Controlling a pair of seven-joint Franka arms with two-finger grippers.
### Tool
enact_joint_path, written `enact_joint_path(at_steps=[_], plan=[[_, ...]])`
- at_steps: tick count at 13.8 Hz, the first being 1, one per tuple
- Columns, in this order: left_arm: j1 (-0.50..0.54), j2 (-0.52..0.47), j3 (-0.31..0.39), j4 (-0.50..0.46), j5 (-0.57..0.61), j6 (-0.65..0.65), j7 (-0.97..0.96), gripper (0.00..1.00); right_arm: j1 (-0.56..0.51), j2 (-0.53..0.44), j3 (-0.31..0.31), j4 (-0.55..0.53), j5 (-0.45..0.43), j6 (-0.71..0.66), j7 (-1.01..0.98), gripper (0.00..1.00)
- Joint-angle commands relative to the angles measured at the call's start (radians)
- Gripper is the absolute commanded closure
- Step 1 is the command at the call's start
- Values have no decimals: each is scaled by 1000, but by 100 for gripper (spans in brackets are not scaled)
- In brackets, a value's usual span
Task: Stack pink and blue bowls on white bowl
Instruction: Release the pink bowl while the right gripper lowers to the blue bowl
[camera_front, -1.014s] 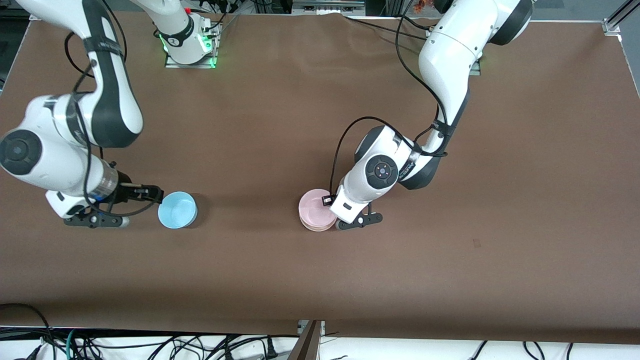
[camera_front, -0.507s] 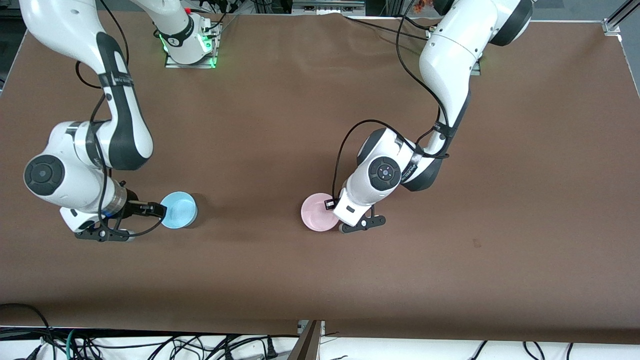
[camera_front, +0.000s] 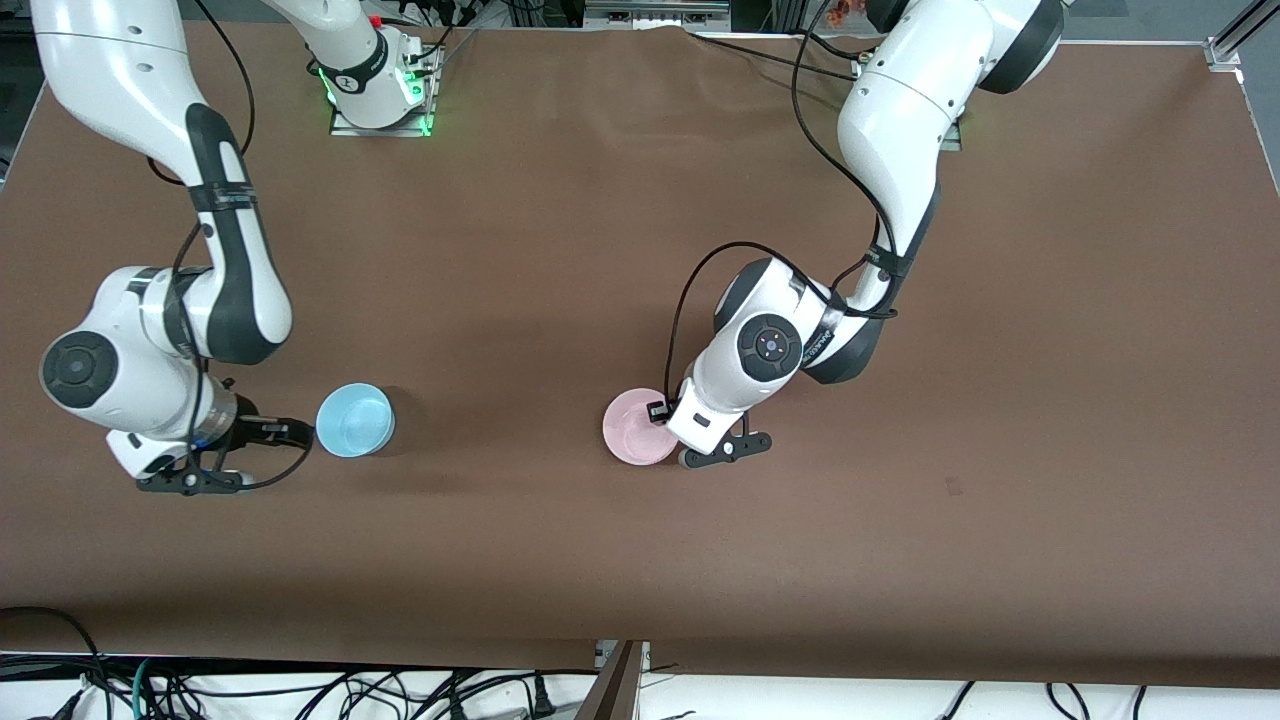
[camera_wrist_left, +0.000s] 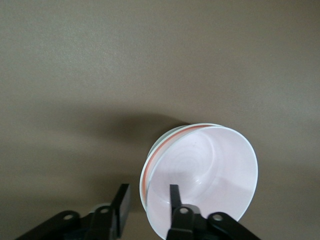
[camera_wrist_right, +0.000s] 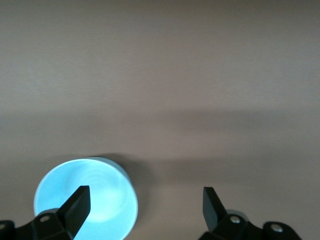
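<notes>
Bowls first: I see the pink bowl (camera_front: 634, 436) nested in the white bowl (camera_wrist_left: 150, 162), whose rim shows just under it, near the table's (camera_front: 640, 560) middle. My left gripper (camera_wrist_left: 146, 202) straddles the pink rim, one finger inside, one outside, jaws parted with a gap showing, so the rim looks released. Empty, the blue bowl (camera_front: 354, 420) sits toward the right arm's end. My right gripper (camera_front: 295, 435) is beside it, jaws spread wide, gripping nothing.
</notes>
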Motion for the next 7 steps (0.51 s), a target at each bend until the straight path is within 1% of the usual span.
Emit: enact_joint_path(at_steps=[1,3,5,7], plan=[[18,-44,8,5,-17,-75,9,0,-3,16,6,1,4,38,-17,1],[63,-102,13,-1,-15,-174,88,0,-3,31,6,-2,5,64,-17,1],[119,-192,60,-45,-14,-267,202,0,-3,42,8,-2,10,72,-14,1],[208,-295,79,-113,-6,-322,309,0,-1,54,8,-5,31,80,-16,1]])
